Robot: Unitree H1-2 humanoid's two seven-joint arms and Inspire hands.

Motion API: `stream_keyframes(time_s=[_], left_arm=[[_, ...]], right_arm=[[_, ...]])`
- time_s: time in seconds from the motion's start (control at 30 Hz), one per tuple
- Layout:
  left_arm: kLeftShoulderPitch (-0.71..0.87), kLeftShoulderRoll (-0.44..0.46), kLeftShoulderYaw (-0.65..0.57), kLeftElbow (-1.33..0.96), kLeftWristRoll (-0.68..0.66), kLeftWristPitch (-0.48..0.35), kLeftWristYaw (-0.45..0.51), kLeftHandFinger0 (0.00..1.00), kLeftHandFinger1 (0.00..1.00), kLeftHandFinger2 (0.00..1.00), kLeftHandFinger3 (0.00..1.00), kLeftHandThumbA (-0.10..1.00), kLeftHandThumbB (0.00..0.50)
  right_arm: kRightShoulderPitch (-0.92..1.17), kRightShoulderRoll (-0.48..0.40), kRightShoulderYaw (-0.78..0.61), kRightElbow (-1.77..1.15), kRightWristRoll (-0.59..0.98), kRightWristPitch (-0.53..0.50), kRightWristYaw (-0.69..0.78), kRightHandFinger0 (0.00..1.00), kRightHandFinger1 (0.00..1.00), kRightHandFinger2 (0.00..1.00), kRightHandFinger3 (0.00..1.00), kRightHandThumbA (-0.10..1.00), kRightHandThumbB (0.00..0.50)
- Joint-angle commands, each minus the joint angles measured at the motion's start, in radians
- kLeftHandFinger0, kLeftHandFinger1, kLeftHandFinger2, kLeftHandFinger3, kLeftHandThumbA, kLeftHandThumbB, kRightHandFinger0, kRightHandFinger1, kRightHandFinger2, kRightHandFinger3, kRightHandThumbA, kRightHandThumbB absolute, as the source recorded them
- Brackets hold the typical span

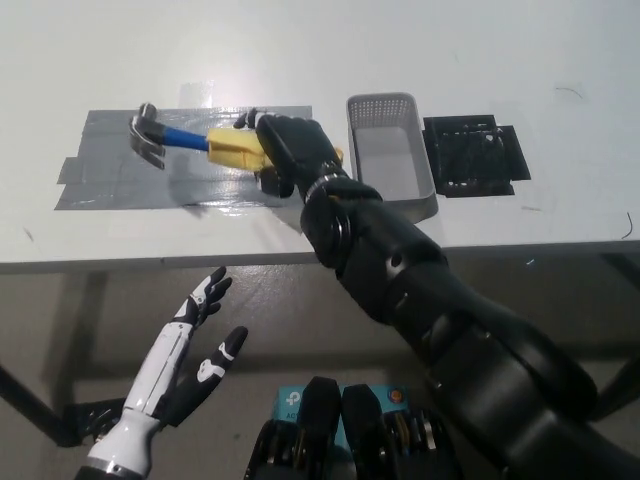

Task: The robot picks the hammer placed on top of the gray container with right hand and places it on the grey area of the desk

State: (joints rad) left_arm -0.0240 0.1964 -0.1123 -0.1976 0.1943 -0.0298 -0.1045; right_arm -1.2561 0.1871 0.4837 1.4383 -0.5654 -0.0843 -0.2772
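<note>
No legible writing shows. Lower left of frame: white left hand (200,345) rests below the desk edge, fingers spread, empty. Centre: black right hand (290,150) grips the hammer (190,140) by its yellow handle over the grey area (110,175). Upper right: gray container (390,150), then black patch (475,155)

- This looks like a robotics lab or test room, not a home.
- A plain white desk (300,60) stands bare of any household clutter, its surface scuffed with small marks.
- Strips of grey tape (120,175) are stuck flat on it to mark out a patch, and a square of black tape (475,155) marks another spot further along.
- A small gray container (390,150) sits between the two patches, like a staged prop.
- Underneath is a plain grey floor (300,300).
</note>
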Motion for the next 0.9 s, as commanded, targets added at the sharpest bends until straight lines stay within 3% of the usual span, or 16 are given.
stream_keyframes(time_s=[0.0, 0.03, 0.1, 0.2, 0.27, 0.3, 0.37, 0.4, 0.43, 0.47, 0.5, 0.53, 0.57, 0.6, 0.8, 0.87], left_arm=[[-0.016, 0.015, -0.009, -0.029, 0.011, -0.018, -0.019, 1.00, 1.00, 0.99, 1.00, 0.83, 0.089], [-0.017, 0.014, -0.009, -0.031, 0.010, -0.015, -0.019, 1.00, 1.00, 0.99, 1.00, 0.83, 0.087], [-0.019, 0.014, -0.009, -0.030, 0.009, -0.015, -0.019, 1.00, 1.00, 0.99, 1.00, 0.82, 0.084], [-0.022, 0.015, -0.011, -0.024, 0.015, -0.022, -0.016, 1.00, 1.00, 0.99, 1.00, 0.82, 0.083], [-0.022, 0.015, -0.011, -0.027, 0.017, -0.014, -0.017, 1.00, 1.00, 0.99, 1.00, 0.82, 0.088], [-0.022, 0.015, -0.011, -0.031, 0.018, -0.008, -0.019, 1.00, 1.00, 0.99, 1.00, 0.82, 0.088], [-0.021, 0.016, -0.014, -0.035, 0.021, -0.005, -0.022, 1.00, 1.00, 0.99, 1.00, 0.82, 0.085], [-0.024, 0.017, -0.015, -0.034, 0.021, -0.004, -0.023, 1.00, 1.00, 0.99, 1.00, 0.82, 0.084], [-0.025, 0.018, -0.015, -0.035, 0.022, -0.004, -0.023, 1.00, 1.00, 0.99, 1.00, 0.82, 0.084], [-0.026, 0.018, -0.015, -0.033, 0.022, -0.008, -0.021, 1.00, 1.00, 0.99, 1.00, 0.82, 0.083], [-0.027, 0.017, -0.015, -0.027, 0.022, -0.014, -0.018, 1.00, 1.00, 0.99, 1.00, 0.82, 0.083], [-0.026, 0.018, -0.015, -0.028, 0.021, -0.014, -0.019, 1.00, 1.00, 0.99, 1.00, 0.82, 0.083], [-0.026, 0.018, -0.016, -0.030, 0.020, -0.012, -0.020, 1.00, 1.00, 0.99, 1.00, 0.82, 0.083], [-0.028, 0.017, -0.016, -0.030, 0.017, -0.010, -0.022, 1.00, 1.00, 0.99, 1.00, 0.82, 0.083], [-0.034, 0.021, -0.018, -0.034, 0.018, 0.001, -0.027, 1.00, 1.00, 0.99, 1.00, 0.81, 0.086], [-0.034, 0.021, -0.018, -0.033, 0.016, -0.001, -0.026, 1.00, 1.00, 0.99, 1.00, 0.81, 0.084]], right_arm=[[-0.029, 0.001, 0.014, -0.018, -0.010, 0.002, -0.043, 0.00, 0.43, 0.84, 0.74, -0.10, 0.126], [-0.020, 0.000, 0.014, -0.018, -0.007, -0.006, -0.043, 0.00, 0.43, 0.84, 0.69, -0.10, 0.128], [-0.017, -0.001, 0.016, -0.019, -0.007, -0.005, -0.042, 0.00, 0.45, 0.87, 0.73, -0.10, 0.125], [-0.007, -0.004, 0.026, -0.019, -0.014, 0.000, -0.043, 0.00, 0.40, 0.77, 0.69, -0.10, 0.127], [-0.007, -0.006, 0.026, -0.018, -0.012, -0.003, -0.037, 0.00, 0.34, 0.68, 0.57, -0.10, 0.128], [-0.009, -0.008, 0.026, -0.017, -0.010, 0.004, -0.021, 0.01, 0.34, 0.68, 0.63, -0.10, 0.113], [-0.012, -0.010, 0.028, -0.016, -0.010, 0.020, 0.005, 0.00, 0.30, 0.60, 0.59, -0.06, 0.111], [-0.014, -0.012, 0.030, -0.015, -0.011, 0.026, 0.015, 0.00, 0.25, 0.49, 0.50, 0.03, 0.124], [-0.014, -0.015, 0.030, -0.015, -0.010, 0.023, 0.015, 0.00, 0.21, 0.45, 0.38, 0.05, 0.136], [-0.016, -0.016, 0.027, -0.015, -0.007, 0.029, 0.023, 0.03, 0.25, 0.47, 0.46, 0.12, 0.147], [-0.021, -0.019, 0.020, -0.013, 0.004, 0.041, 0.062, 0.36, 0.59, 0.76, 0.75, 0.25, 0.163], [-0.025, -0.019, 0.014, -0.012, 0.011, 0.053, 0.093, 0.54, 0.74, 0.91, 0.90, 0.34, 0.181], [-0.029, -0.021, 0.010, -0.011, 0.017, 0.060, 0.122, 0.79, 0.98, 1.00, 1.00, 0.47, 0.210], [-0.035, -0.025, 0.007, -0.011, 0.022, 0.062, 0.152, 0.98, 1.00, 1.00, 1.00, 0.55, 0.250], [-0.047, -0.037, -0.030, -0.021, 0.052, 0.045, 0.200, 1.00, 1.00, 1.00, 1.00, 0.71, 0.441], [-0.050, -0.038, -0.035, -0.022, 0.053, 0.042, 0.206, 1.00, 1.00, 1.00, 1.00, 0.73, 0.482]])
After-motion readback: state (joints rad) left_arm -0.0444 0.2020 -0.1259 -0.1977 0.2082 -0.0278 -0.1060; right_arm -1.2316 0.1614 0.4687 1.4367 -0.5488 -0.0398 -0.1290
